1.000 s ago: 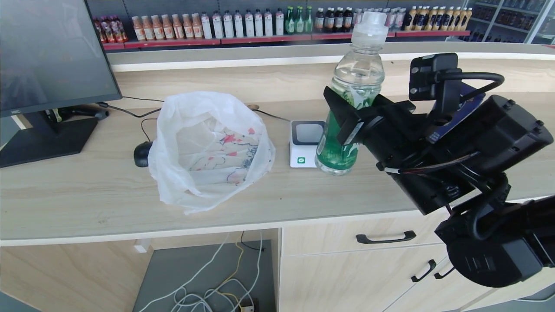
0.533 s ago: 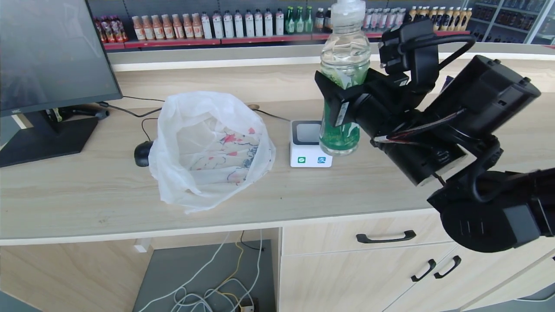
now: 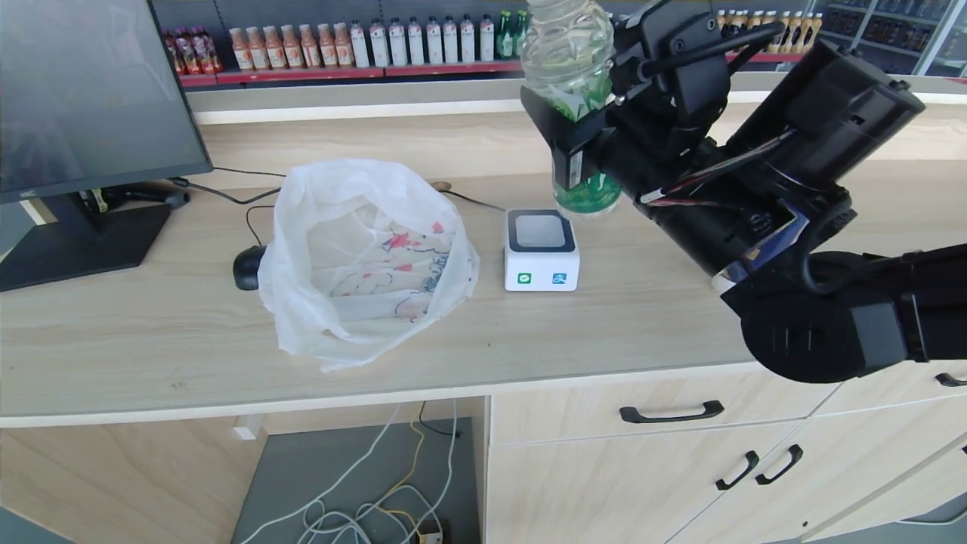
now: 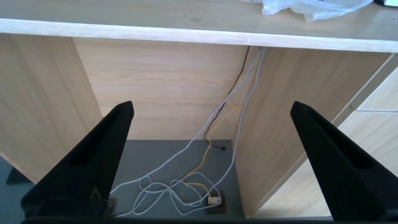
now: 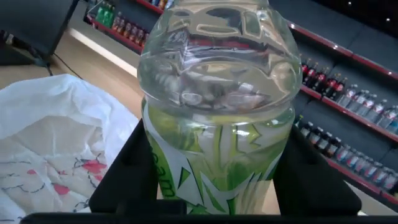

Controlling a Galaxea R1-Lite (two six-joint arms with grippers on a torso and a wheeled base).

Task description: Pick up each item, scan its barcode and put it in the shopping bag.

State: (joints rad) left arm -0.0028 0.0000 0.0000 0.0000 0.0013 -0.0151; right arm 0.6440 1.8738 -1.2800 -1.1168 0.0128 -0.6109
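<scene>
My right gripper [image 3: 585, 140] is shut on a clear bottle with a green label [image 3: 573, 91], held upright in the air above and just behind the white scanner box [image 3: 541, 249]. The right wrist view has the bottle [image 5: 217, 124] up close between the dark fingers [image 5: 124, 177]. An open white plastic shopping bag [image 3: 366, 257] sits on the wooden counter [image 3: 151, 332] left of the scanner, and its edge [image 5: 50, 143] lies left of the bottle. My left gripper [image 4: 211, 162] hangs open in front of the counter edge, holding nothing.
A monitor [image 3: 83, 98] stands at the counter's far left, with a black mouse [image 3: 246, 268] beside the bag. Drawers with black handles [image 3: 671, 414] are under the counter at the right. Loose cables [image 4: 186, 186] lie on the floor below. Shelves of bottles [image 3: 423, 41] line the back.
My right arm has lifted the bottle higher and carried it to the left, from beside the scanner to above its back edge. The bag and scanner have not moved.
</scene>
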